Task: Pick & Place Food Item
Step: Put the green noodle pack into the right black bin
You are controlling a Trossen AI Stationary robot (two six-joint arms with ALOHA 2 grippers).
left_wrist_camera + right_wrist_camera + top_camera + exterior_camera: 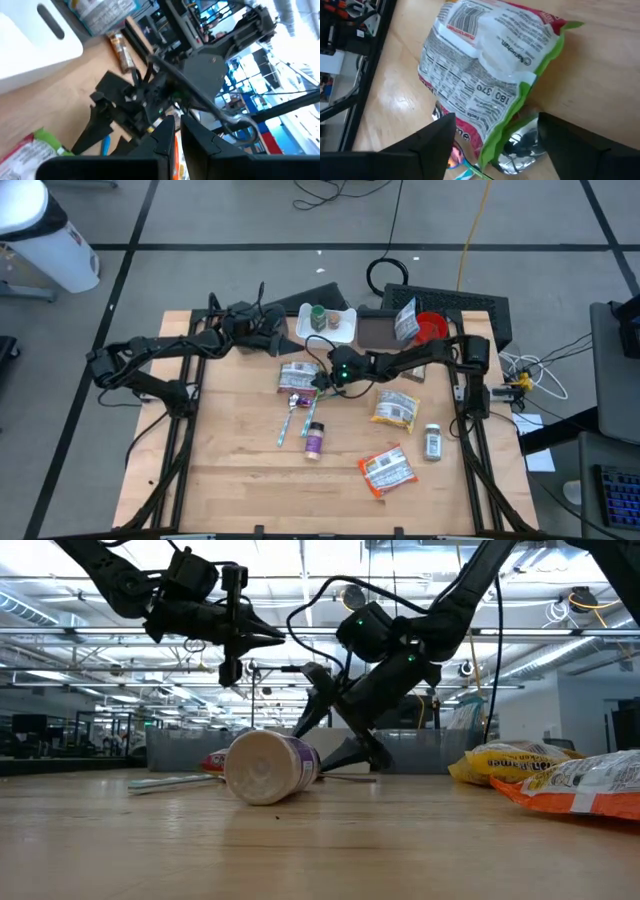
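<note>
A crinkled snack bag in red, white and green (490, 75) lies flat on the wooden table (240, 480), near its middle, just in front of a white tray (343, 330). The right gripper (495, 145) is lowered over the bag's edge, dark fingers (435, 145) spread to either side of it, not yet pinching. The left gripper (280, 338) hangs above the table beside the tray, fingers (162, 142) pressed together on nothing. Spoons (292, 418), a small purple-labelled jar (314, 440) and other packets (394, 408) lie nearby.
</note>
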